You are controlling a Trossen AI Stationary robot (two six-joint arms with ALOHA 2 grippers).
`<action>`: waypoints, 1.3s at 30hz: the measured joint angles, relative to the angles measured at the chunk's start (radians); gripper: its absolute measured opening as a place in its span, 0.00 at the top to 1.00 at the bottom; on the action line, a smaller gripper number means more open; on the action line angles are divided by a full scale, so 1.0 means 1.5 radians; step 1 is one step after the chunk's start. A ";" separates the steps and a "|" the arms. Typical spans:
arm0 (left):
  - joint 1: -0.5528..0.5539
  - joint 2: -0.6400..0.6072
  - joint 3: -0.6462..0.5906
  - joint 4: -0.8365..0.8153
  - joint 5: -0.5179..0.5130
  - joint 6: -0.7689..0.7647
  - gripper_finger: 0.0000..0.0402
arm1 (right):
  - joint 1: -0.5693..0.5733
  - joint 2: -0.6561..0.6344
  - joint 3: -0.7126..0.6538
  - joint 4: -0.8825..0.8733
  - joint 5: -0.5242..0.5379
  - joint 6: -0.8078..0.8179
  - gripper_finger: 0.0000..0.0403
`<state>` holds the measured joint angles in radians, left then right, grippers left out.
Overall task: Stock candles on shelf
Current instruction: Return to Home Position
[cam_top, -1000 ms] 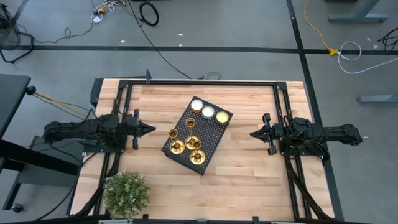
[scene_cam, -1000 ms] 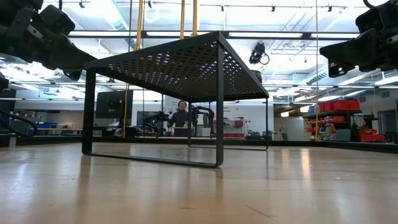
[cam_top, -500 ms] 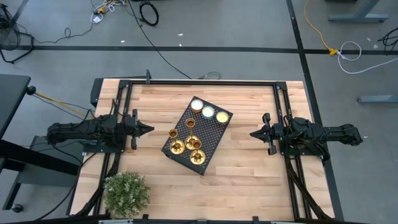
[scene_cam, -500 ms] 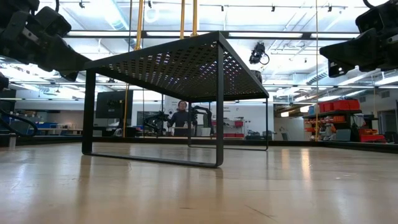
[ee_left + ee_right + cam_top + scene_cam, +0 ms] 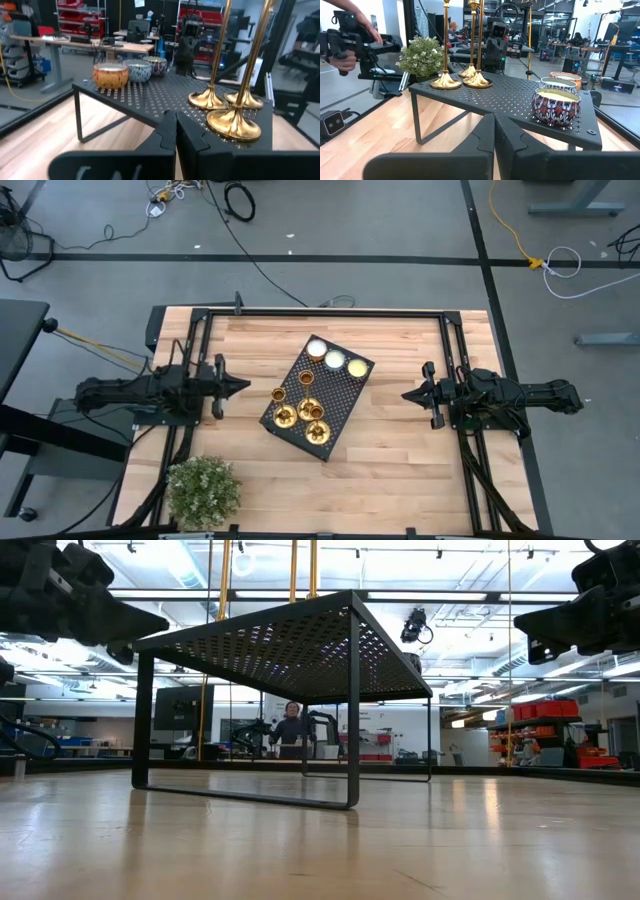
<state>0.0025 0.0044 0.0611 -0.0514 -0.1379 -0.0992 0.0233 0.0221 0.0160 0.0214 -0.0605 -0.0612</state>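
Observation:
The black perforated shelf (image 5: 340, 395) stands on its legs at the table's middle, turned at a slant; it also shows in the low view (image 5: 290, 640). Three gold candlesticks (image 5: 303, 416) stand by their round bases on its mesh top at the near-left end; they also show in the left wrist view (image 5: 233, 122) and the right wrist view (image 5: 470, 75). My left gripper (image 5: 246, 388) is shut and empty, left of the shelf. My right gripper (image 5: 406, 394) is shut and empty, right of the shelf. Both point at the shelf.
Three round jar candles (image 5: 336, 359) sit on the shelf's far-right end. A bushy green plant (image 5: 204, 490) stands at the table's near-left corner. Bare wood lies around the shelf. A person's hands (image 5: 345, 59) hold a device beyond the table's near side.
My left gripper has tipped up a little and has risen slightly, still shut. The shelf and the candlesticks have kept still.

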 joint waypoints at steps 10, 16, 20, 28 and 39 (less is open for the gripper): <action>0.000 0.000 -0.033 0.053 0.009 -0.030 0.99 | 0.000 0.000 0.000 0.000 0.000 0.000 0.98; 0.000 0.000 -0.034 0.046 0.053 -0.024 1.00 | 0.000 0.000 0.000 0.000 0.000 0.000 0.98; 0.000 0.001 -0.034 0.043 0.065 -0.030 0.99 | 0.000 0.000 0.000 0.000 0.000 0.000 0.98; 0.000 0.001 -0.034 0.042 0.065 -0.058 0.98 | 0.000 0.000 0.000 0.000 0.000 0.000 0.98; 0.000 0.001 -0.036 0.054 0.065 -0.084 0.97 | 0.000 0.000 0.000 0.000 0.000 0.000 0.98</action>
<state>0.0025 0.0063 0.0074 0.0303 -0.0402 -0.2249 0.0234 0.0223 0.0161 0.0212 -0.0605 -0.0612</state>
